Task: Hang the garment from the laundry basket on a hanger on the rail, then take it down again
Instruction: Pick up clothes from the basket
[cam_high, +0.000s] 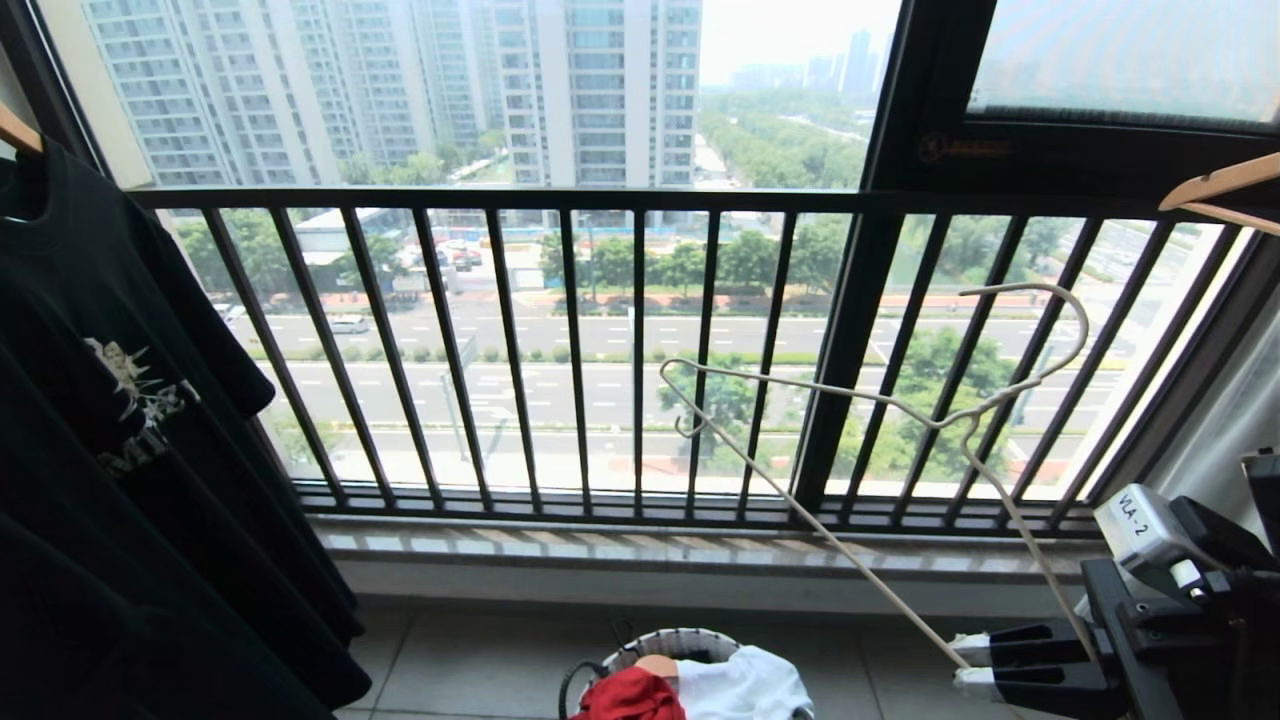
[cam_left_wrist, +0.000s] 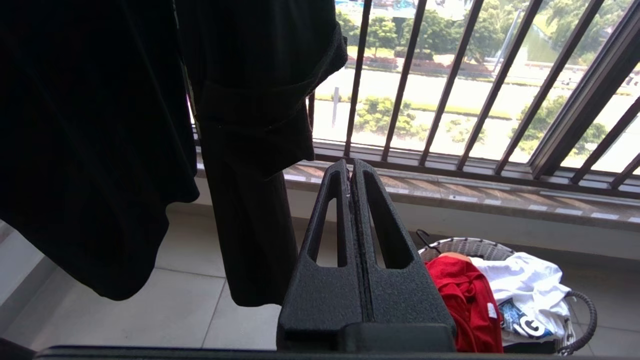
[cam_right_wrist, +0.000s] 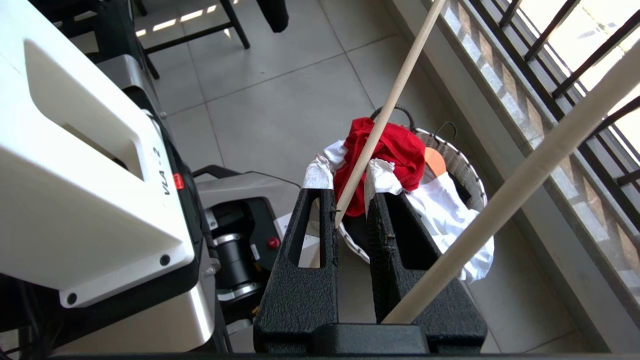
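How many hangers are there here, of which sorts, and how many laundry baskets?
White wire hanger: 1
Wooden hangers: 3
Laundry basket: 1
Total: 5

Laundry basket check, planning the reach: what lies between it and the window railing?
Head view: bare floor tile, then the stone sill, between laundry basket and railing.
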